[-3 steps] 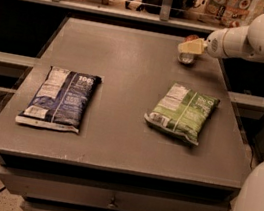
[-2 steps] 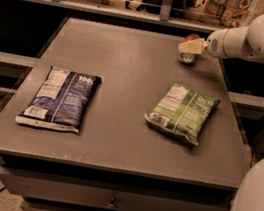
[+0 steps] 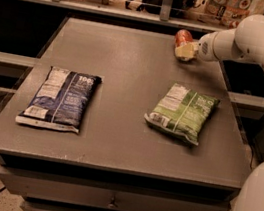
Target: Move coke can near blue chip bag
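Observation:
The coke can [image 3: 183, 36], small and red, is at the far right of the grey table [image 3: 129, 61], right against my gripper [image 3: 185, 51]. The gripper reaches in from the right on the white arm [image 3: 245, 41] and covers the can's lower part. Whether it holds the can cannot be seen. The blue chip bag [image 3: 61, 97] lies flat at the table's front left, far from the can and the gripper.
A green chip bag [image 3: 182, 111] lies flat at the front right, between the can and the near edge. A rail and shelves with cluttered items run behind the table's far edge. The robot's white body [image 3: 255, 210] stands at the lower right.
The gripper has shifted slightly to the left, and more of the red can shows beside it. The two bags have not moved.

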{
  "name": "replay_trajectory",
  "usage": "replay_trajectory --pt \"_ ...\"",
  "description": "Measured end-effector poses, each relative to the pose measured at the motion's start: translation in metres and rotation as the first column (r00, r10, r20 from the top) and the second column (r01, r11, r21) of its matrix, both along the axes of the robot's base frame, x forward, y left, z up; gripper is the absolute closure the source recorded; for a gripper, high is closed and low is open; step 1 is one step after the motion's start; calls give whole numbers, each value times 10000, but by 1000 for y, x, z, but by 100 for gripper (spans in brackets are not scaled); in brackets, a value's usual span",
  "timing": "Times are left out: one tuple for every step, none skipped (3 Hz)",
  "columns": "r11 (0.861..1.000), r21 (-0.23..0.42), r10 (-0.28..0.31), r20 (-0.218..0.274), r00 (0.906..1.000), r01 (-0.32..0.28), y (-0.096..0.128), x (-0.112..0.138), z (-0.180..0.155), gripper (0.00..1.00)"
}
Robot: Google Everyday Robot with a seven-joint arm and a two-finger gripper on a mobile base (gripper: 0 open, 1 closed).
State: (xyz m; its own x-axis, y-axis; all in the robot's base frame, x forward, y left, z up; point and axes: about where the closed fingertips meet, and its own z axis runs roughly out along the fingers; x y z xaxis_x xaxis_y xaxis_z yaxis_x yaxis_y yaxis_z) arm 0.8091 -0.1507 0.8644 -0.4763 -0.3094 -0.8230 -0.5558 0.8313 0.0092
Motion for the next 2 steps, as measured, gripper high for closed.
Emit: replay_trajectory --pt "9999 -99 49 -163 9999 -50 6 -5 -7 100" --pt "9999 -99 49 -163 9999 -50 6 -5 -6 100"
